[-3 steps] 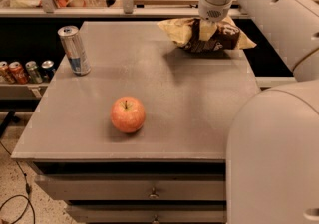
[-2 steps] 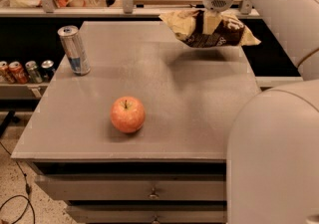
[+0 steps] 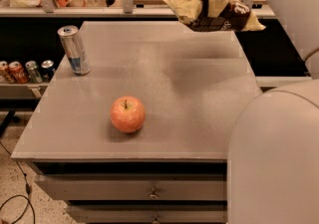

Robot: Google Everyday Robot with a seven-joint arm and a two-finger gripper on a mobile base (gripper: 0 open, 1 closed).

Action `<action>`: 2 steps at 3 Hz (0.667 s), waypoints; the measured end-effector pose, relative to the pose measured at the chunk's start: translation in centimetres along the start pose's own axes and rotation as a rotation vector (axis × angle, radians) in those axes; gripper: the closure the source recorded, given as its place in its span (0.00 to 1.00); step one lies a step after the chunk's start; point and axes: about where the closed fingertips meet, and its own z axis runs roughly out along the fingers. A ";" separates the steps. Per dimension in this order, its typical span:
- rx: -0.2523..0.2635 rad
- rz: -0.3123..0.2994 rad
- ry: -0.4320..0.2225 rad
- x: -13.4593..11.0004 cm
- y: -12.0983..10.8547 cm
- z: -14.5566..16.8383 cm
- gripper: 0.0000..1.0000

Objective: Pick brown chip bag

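The brown chip bag (image 3: 192, 13), dark brown and cream-yellow, hangs in the air above the far right part of the grey table (image 3: 199, 93). My gripper (image 3: 217, 7) comes down from the top of the view and is shut on the middle of the bag, holding it clear of the tabletop. The bag's ends stick out to the left and right of the gripper.
A red-yellow apple (image 3: 127, 114) sits near the table's front middle. A silver and blue can (image 3: 74, 50) stands upright at the far left. Several cans (image 3: 22, 71) line a shelf to the left. My white arm body (image 3: 274, 153) fills the right foreground. Drawers (image 3: 149, 190) are below the tabletop.
The gripper has risen with the chip bag, which has gone from resting on the table's far right corner to hanging well above it.
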 end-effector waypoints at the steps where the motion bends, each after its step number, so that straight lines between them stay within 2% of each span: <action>1: 0.043 -0.010 0.001 -0.1 -1.3 -1.7 1.00; 2: 0.042 -0.014 -0.004 -0.1 -1.5 -1.9 1.00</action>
